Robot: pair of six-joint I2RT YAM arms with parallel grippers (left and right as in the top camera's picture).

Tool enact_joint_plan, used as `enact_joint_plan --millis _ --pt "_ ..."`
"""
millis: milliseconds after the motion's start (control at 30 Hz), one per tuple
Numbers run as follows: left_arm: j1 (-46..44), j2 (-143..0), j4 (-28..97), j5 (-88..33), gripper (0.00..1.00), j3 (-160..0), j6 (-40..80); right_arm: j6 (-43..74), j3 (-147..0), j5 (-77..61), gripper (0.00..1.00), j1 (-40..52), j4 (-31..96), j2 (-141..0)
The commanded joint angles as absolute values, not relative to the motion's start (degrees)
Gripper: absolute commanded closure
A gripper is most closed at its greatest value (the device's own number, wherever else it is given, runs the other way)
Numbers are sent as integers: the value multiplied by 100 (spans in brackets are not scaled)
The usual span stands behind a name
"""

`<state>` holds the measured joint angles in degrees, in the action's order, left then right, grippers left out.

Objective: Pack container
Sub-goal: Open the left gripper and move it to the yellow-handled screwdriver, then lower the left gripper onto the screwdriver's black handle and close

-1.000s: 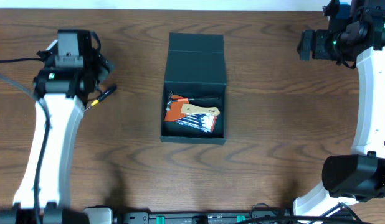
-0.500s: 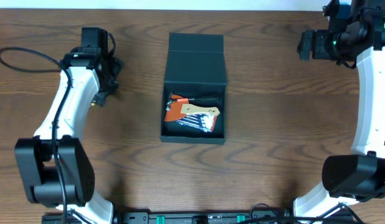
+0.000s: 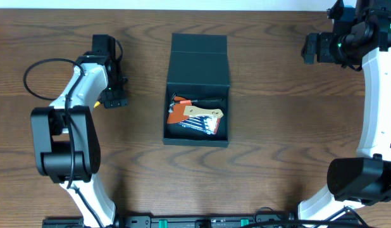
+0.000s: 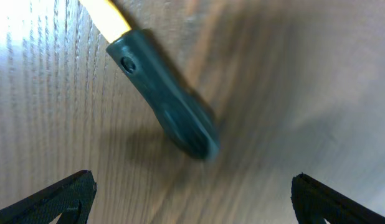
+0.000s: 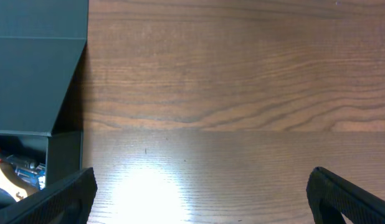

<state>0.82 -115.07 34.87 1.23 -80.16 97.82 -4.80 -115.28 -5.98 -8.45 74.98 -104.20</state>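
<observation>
I judge a pick in hand. My left tool [image 4: 192,200], wide open and empty, hovers over the dark-handled driver [image 4: 167,115] on the bench [image 3: 278,158], left of the frame-centre container [image 3: 198,60]. Right tool [image 5: 202,196] gapes empty, upper right. Next: descend, straddle the handle, close.

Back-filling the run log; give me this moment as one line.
left pincer: open, above dark-handled tool, not gripping | right pincer: open, empty | container: lid open, tools inside

The shallow square cardboard box [image 3: 198,63] is plain matte dark teal-green. Inside it show a flat orange piece [image 3: 177,114], a pale tan handle [image 3: 205,113] and blue tools [image 3: 198,125]. The wooden table [image 3: 284,133] is mid-brown with darker wavy grain, and the slim hand tool [image 4: 171,115] lying on it has a dark green grip and a yellow shaft.
</observation>
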Motion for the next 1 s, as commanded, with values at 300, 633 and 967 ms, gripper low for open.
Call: enact_joint_plan --millis 300,633,967 --pt "596 -11585 3433 19 1 -8012 10575 -480 -11487 -580 1 -860 7522 -10438" --pt "873 -11585 3535 -760 1 -8012 10801 -478 -11485 -582 1 -860 7522 -10438" --pt "906 -11585 4327 -1472 1 -8012 10901 -478 -11485 -582 1 -860 7511 -10438"
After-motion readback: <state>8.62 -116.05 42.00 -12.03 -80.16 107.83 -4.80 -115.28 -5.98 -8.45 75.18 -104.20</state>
